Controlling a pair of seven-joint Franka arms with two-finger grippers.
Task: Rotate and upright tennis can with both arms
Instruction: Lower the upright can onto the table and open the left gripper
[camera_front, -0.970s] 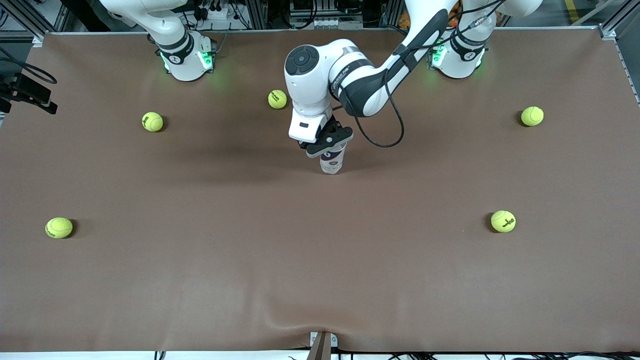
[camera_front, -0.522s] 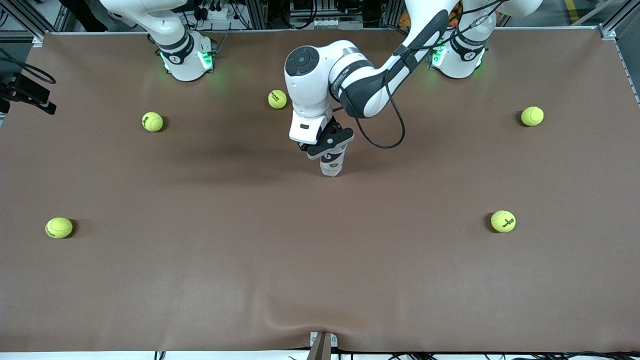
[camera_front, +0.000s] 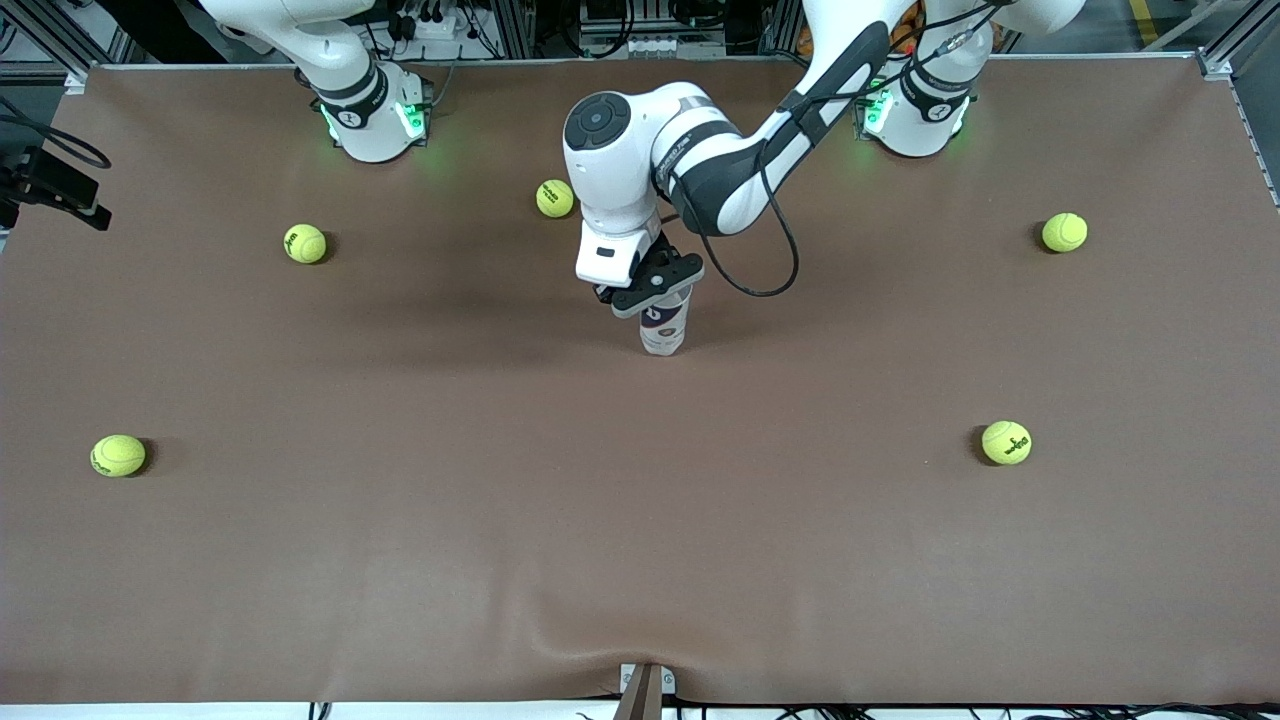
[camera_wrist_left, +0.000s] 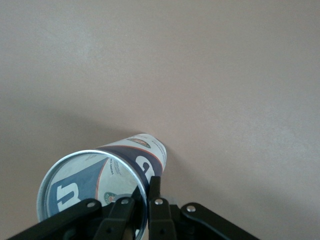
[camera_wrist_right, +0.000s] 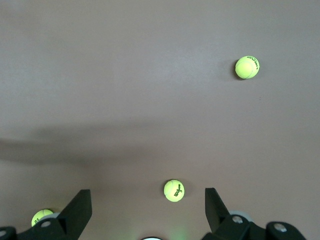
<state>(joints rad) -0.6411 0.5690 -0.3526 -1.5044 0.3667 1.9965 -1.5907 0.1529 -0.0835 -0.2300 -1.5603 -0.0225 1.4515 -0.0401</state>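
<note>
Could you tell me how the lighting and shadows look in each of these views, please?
Front view: even overhead light, a broad soft shadow on the brown table beside the tennis can, green glow at the arm bases. Left wrist view: the can's open rim looms large, and its shadow is soft. Right wrist view: a diffuse dark band crosses the cloth, and the balls cast small shadows.

Two white arms (camera_front: 700, 160) with grey joint caps, green-lit bases, black cable loops and screw-studded black jaws.
</note>
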